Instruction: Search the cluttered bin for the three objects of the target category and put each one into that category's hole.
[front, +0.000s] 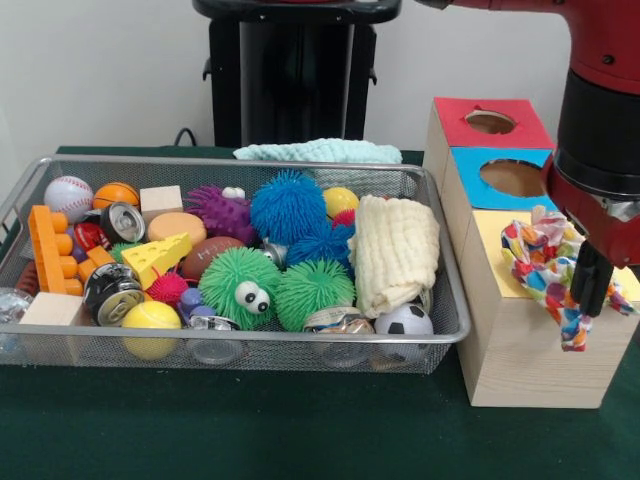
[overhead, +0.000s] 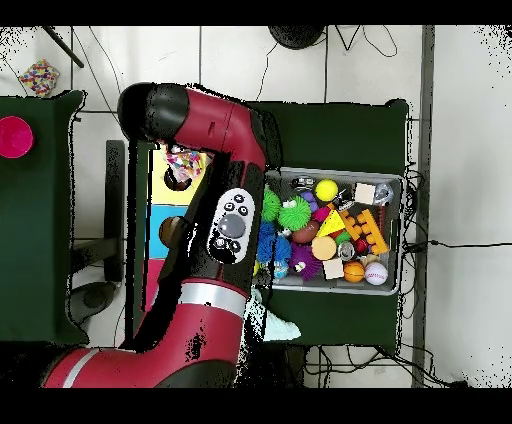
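Nearest me, I see the wire bin (front: 20, 205) crammed with balls, cans, blocks and furry toys, a soccer ball (front: 405, 320) against its front wall. To its right stands the wooden box (front: 530, 360); over its yellow section (front: 495, 250) my gripper (front: 588, 285) is clamped on a multicoloured cloth (front: 545, 262), which dangles down the front. Beyond lie the blue hole (front: 512, 177) and red hole (front: 490, 122).

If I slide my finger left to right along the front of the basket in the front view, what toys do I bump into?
Wooden block → yellow ball → soccer ball.
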